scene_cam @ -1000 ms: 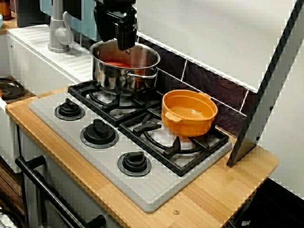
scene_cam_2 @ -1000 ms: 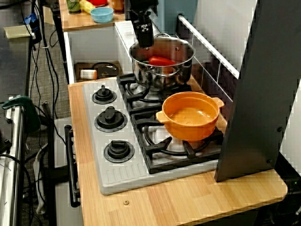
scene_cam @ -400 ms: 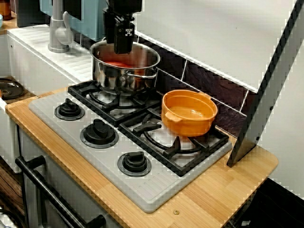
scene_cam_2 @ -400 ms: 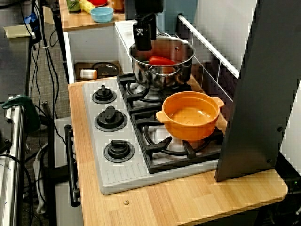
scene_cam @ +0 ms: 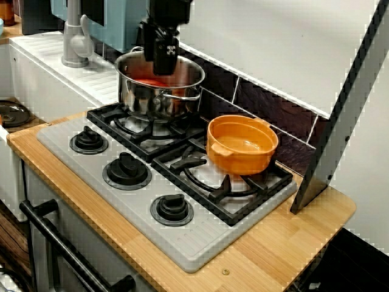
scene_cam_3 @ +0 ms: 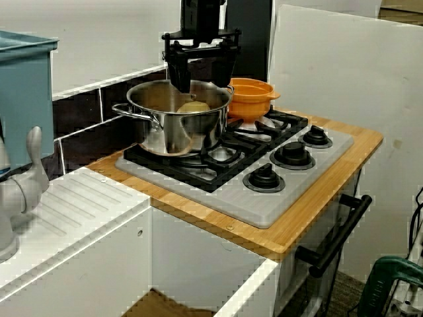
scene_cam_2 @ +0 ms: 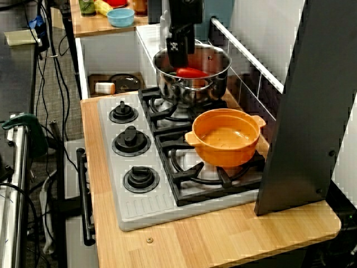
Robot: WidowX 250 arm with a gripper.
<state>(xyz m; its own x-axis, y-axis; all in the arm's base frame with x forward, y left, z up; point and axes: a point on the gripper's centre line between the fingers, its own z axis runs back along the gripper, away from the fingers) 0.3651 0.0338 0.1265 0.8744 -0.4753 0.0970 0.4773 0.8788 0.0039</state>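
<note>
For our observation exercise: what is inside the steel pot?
Seen: red elongated object, pale rounded object. The shiny steel pot and black end effector cover the rest.

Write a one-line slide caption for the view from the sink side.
Open gripper poised over a steel pot on the stove, with an orange pot just beyond.

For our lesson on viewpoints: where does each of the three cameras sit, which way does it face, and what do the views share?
Front view: before the knobs, facing the tiled wall; gripper over steel pot.
High view: above the counter end, looking along the stove to the sink; gripper shows.
Sink view: low by the sink, looking the opposite way; gripper open.
All share steel pot, orange pot, gripper.
</note>
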